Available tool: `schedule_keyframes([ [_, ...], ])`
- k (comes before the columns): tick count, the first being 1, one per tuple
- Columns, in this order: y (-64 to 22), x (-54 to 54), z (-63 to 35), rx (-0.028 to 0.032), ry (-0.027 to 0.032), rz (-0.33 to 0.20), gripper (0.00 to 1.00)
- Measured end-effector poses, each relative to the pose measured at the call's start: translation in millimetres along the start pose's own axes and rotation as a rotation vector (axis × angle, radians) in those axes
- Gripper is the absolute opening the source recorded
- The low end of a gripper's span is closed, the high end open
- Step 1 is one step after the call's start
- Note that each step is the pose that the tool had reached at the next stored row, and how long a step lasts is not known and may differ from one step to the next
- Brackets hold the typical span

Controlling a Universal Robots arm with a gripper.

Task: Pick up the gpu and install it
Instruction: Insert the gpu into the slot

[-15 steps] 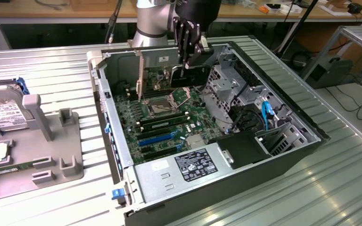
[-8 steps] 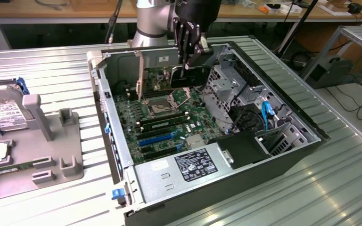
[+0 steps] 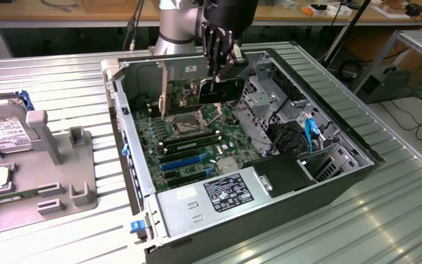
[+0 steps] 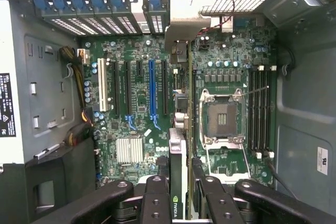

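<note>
Here, the end effector (image 3: pixel 219 59) is gripping the gpu (image 3: pixel 223 91) by its upper edge, its fingers (image 4: pixel 155 199) partly closed on it. The card is hanging on edge inside the open case (image 3: pixel 127 137), over the motherboard (image 4: pixel 137 109), beside the CPU socket (image 4: pixel 220 117).

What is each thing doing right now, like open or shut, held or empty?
computer case: open, lying on its side.
gripper: shut on the gpu.
gpu: held on edge over the motherboard.
blue slot: empty.
hard drive: lying on the grey tray.
</note>
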State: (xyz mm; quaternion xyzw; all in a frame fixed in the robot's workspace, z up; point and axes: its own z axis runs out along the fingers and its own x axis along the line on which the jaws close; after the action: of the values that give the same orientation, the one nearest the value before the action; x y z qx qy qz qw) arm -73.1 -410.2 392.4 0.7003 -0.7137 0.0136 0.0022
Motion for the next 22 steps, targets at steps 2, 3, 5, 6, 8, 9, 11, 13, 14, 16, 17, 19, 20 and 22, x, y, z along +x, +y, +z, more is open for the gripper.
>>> schedule_keyframes([
  [2,0.0,0.0,0.9,0.0,0.0,0.0,0.27],
  [3,0.0,0.0,1.1,0.0,0.0,0.0,0.27],
  [5,0.0,0.0,1.7,0.0,0.0,0.0,0.27],
  [6,0.0,0.0,2.0,0.0,0.0,0.0,0.27],
  [8,0.1,0.0,2.6,0.0,0.0,0.0,0.27],
  [9,0.1,-0.1,3.1,0.0,0.0,0.0,0.27],
  [11,0.1,-0.1,3.7,0.0,0.0,0.0,0.27],
  [13,0.1,-0.1,4.7,0.0,0.0,0.0,0.27],
  [14,0.1,-0.1,4.9,0.0,0.0,0.0,0.27],
  [16,0.1,-0.1,5.6,0.0,0.0001,0.0,0.27],
  [17,0.1,-0.1,6.0,0.0,0.0,0.0,0.27],
  [19,0.1,-0.1,6.5,0.0,0.0,0.0,0.27],
  [20,0.1,-0.1,6.7,0.0,0.0,0.0,0.27],
  [22,0.1,-0.2,7.8,0.0,0.0,0.0,0.27],
])
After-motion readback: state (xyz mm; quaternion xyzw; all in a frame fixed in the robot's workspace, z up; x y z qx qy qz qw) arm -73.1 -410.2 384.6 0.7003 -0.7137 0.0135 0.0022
